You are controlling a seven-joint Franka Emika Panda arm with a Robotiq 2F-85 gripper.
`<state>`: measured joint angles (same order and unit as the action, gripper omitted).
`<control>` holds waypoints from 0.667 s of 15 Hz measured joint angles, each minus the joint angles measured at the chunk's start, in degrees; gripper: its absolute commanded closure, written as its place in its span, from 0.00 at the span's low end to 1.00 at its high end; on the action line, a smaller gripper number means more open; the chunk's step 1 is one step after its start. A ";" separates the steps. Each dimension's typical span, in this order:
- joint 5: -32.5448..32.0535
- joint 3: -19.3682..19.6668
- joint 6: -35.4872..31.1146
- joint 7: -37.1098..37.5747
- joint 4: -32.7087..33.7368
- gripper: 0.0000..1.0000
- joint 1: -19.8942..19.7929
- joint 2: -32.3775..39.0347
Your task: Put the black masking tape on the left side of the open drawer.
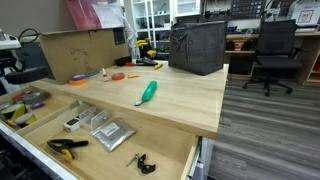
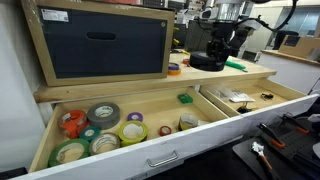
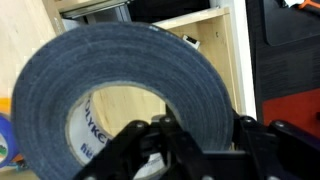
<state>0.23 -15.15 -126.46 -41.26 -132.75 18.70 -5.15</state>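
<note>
In the wrist view the black masking tape (image 3: 150, 70) fills most of the picture, a dark roll with a white printed core. My gripper (image 3: 195, 140) is shut on its band, with a black finger on each side. In an exterior view my gripper (image 2: 216, 50) holds the tape (image 2: 207, 63) in the air, well above the workbench top and over the open drawer (image 2: 150, 150). The drawer's pale wood also shows behind the roll in the wrist view (image 3: 215, 50) and in an exterior view (image 1: 170, 150). My arm shows there.
The drawer's left compartment holds several coloured tape rolls (image 2: 100, 125). A framed dark panel (image 2: 100, 40) stands on the bench above it. Elsewhere in the drawer lie black-and-yellow pliers (image 1: 67, 147) and a small clip (image 1: 140, 161). On the benchtop are a green-handled tool (image 1: 147, 92), a black bag (image 1: 197, 45) and a cardboard box (image 1: 75, 52).
</note>
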 measured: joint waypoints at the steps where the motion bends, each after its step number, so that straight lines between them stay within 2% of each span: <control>1: 0.00 0.00 0.00 0.00 0.00 0.80 0.00 0.00; 10: -0.36 -1.38 -0.07 0.53 -0.21 0.80 0.13 4.91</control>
<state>-0.13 -16.54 -126.53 -40.74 -132.96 18.84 -0.24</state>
